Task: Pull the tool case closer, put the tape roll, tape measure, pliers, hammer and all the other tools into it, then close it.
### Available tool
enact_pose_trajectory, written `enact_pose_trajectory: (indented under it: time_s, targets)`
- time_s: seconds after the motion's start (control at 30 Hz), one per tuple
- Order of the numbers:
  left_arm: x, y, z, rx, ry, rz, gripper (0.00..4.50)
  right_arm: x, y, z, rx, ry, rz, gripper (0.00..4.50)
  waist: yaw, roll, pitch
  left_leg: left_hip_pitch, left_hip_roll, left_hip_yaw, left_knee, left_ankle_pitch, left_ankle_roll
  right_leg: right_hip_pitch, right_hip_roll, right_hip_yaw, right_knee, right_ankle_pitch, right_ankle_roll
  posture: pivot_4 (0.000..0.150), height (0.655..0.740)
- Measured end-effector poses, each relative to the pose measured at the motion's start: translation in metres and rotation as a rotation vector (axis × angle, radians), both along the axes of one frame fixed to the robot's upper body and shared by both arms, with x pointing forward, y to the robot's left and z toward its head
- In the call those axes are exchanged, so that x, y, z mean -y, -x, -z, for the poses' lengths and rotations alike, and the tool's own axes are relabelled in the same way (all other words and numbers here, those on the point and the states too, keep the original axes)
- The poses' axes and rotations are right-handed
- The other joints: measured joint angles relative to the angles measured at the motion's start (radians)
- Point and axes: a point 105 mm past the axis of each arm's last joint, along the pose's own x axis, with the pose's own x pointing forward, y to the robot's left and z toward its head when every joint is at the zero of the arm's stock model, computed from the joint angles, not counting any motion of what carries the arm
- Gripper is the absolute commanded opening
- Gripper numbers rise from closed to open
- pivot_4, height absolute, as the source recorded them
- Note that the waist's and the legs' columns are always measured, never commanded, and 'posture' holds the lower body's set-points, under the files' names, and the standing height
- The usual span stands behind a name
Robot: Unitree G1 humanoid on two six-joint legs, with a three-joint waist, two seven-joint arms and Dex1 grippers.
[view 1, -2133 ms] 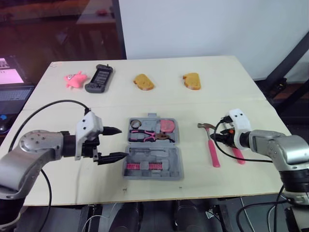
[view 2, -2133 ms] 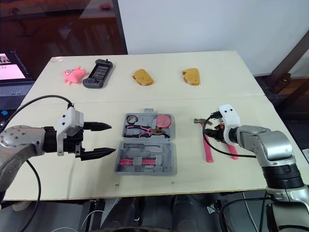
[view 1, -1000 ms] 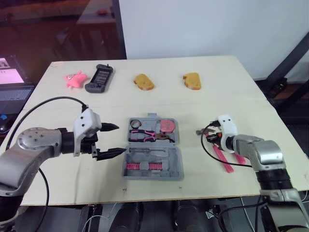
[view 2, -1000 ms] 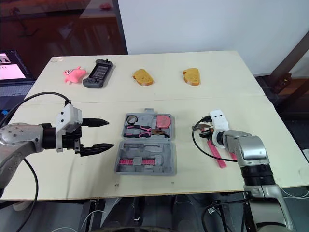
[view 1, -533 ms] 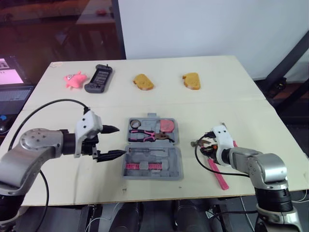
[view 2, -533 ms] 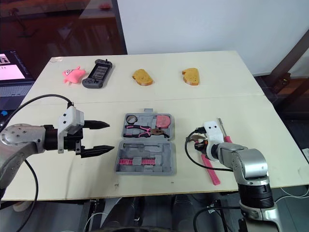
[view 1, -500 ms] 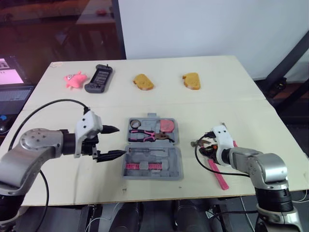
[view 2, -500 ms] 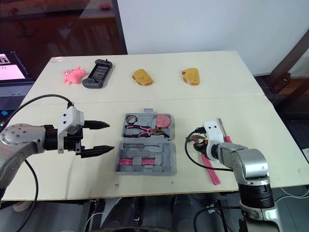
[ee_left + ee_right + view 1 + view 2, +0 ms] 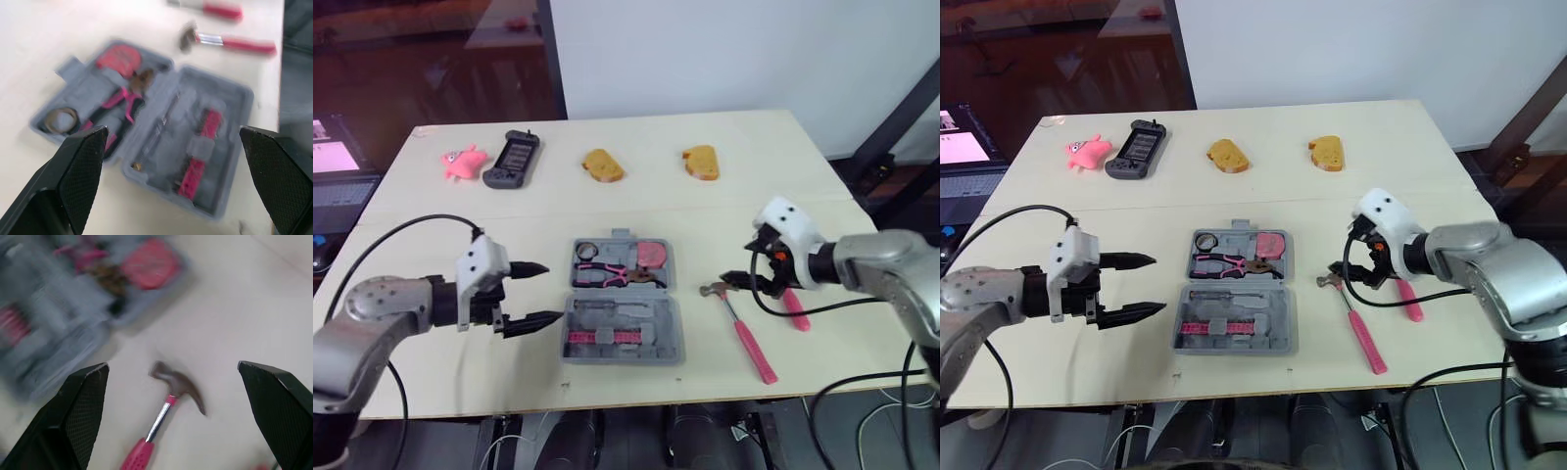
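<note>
The grey tool case lies open at the table's centre. Its far half holds a tape roll, pink-handled pliers and a red tape measure; a pink insert sits in the near half. A pink-handled hammer lies on the table right of the case, its head toward the case. A pink-handled screwdriver lies further right. My left gripper hovers open just left of the case. My right gripper hangs open above the hammer head, holding nothing.
Along the table's far side lie a pink toy, a black handheld device and two bread slices. A laptop sits off the table's left edge. Bare table lies in front of the case.
My right gripper has let go of the hammer and risen back and to the right. The hammer now lies nearer the case and the front edge. My left gripper drifted slightly left.
</note>
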Motion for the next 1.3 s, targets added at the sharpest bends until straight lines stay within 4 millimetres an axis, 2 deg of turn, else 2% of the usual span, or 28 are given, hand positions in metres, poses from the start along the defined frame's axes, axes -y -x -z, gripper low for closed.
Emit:
enact_pose_trajectory:
  time_s: [0.07,0.17,0.3,0.5,0.73,1.03,1.13,1.23,1.3]
  targets:
    - [-0.002,0.006,0.007,-0.009,0.019,-0.009,4.5,-0.008,0.002,0.003,0.038,0.081,-0.167,4.45,0.0,0.0,0.0,0.0,0.0,0.0,0.0,0.0,0.0,0.0,0.0,0.0,-0.001,0.0,0.0,0.15,0.74]
    - [-0.009,0.01,0.009,0.025,0.061,-0.069,4.5,-0.016,0.001,0.014,0.145,0.3,-0.516,4.45,0.001,0.0,0.0,0.0,0.0,0.001,0.001,0.0,0.0,0.001,0.0,0.0,-0.001,0.0,0.0,0.15,0.74]
    - [-0.024,0.018,0.018,0.028,0.029,-0.132,4.5,-0.002,-0.007,0.033,0.254,0.575,-0.835,4.45,0.005,-0.001,0.001,0.0,-0.001,0.001,0.001,0.0,0.0,0.001,-0.001,0.0,-0.002,0.0,-0.001,0.15,0.74]
    - [-0.017,0.033,0.019,-0.001,0.037,-0.112,4.5,0.016,-0.024,0.055,0.369,0.832,-1.173,4.45,0.002,-0.001,0.001,0.001,0.0,0.0,0.001,0.0,-0.001,0.001,0.0,0.001,0.0,0.0,-0.001,0.15,0.74]
    - [-0.01,0.042,0.02,-0.045,0.059,-0.098,4.5,0.008,-0.032,0.065,0.45,0.913,-1.416,4.45,-0.001,-0.001,0.001,0.002,0.0,0.0,0.0,0.001,-0.002,0.0,0.002,0.003,0.004,-0.001,-0.003,0.15,0.74]
    - [-0.01,0.042,0.019,-0.051,0.047,-0.107,4.5,0.004,-0.025,0.081,0.421,0.916,-1.539,4.45,0.0,-0.001,0.001,0.003,-0.001,0.0,0.0,0.001,-0.002,0.001,0.002,0.003,0.005,-0.002,-0.004,0.15,0.74]
    - [-0.011,0.043,0.019,-0.051,0.043,-0.11,4.5,0.004,-0.03,0.079,0.422,0.931,-1.535,4.45,0.0,-0.001,0.001,0.003,0.0,0.0,0.0,0.001,-0.002,0.001,0.002,0.004,0.005,-0.002,-0.004,0.15,0.74]
    - [-0.012,0.041,0.019,-0.041,0.03,-0.117,4.5,0.0,-0.035,0.08,0.433,0.938,-1.526,3.64,-0.001,-0.001,0.001,0.004,-0.001,0.0,0.0,0.001,-0.002,0.001,0.003,0.004,0.005,-0.002,-0.004,0.15,0.74]
    - [-0.012,0.041,0.019,-0.04,0.023,-0.12,4.5,0.003,-0.036,0.086,0.419,0.943,-1.528,2.63,0.0,-0.001,0.001,0.004,-0.001,0.0,0.0,0.001,-0.002,0.001,0.003,0.004,0.005,-0.002,-0.004,0.15,0.74]
